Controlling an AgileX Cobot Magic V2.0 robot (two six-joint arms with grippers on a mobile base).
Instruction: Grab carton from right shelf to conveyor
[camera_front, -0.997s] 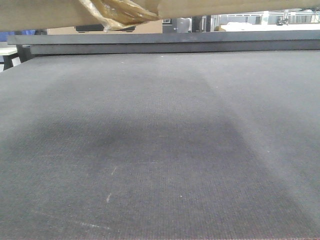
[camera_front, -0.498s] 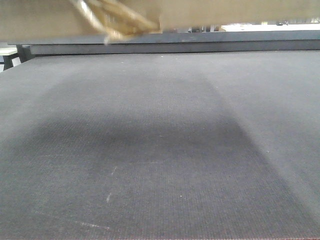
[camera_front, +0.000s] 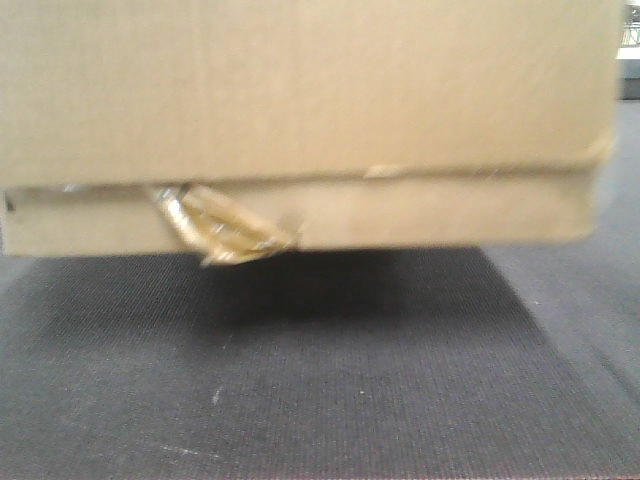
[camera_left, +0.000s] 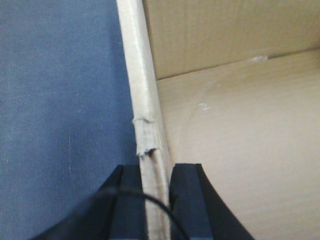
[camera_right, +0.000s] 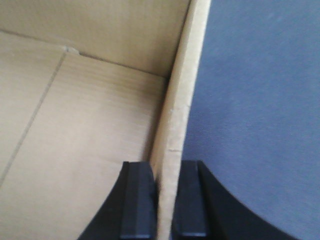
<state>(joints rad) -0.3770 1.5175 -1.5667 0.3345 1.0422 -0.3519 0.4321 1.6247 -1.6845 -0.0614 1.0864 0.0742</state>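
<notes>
The brown carton fills the upper half of the front view, its underside just above the dark grey conveyor, with a ragged twist of glossy tape hanging from its lower edge. In the left wrist view my left gripper is shut on the carton's left wall, one finger outside and one inside. My right gripper is shut on the carton's right wall the same way. The carton's bare inside floor shows in both wrist views. The right shelf is out of view.
The woven belt stretches wide below the carton, and the belt shows to its right as well. A pale strip of background shows at the far upper right.
The carton has dropped from the top edge of the front view to fill its upper half, close above the belt, and its shadow on the belt has grown darker.
</notes>
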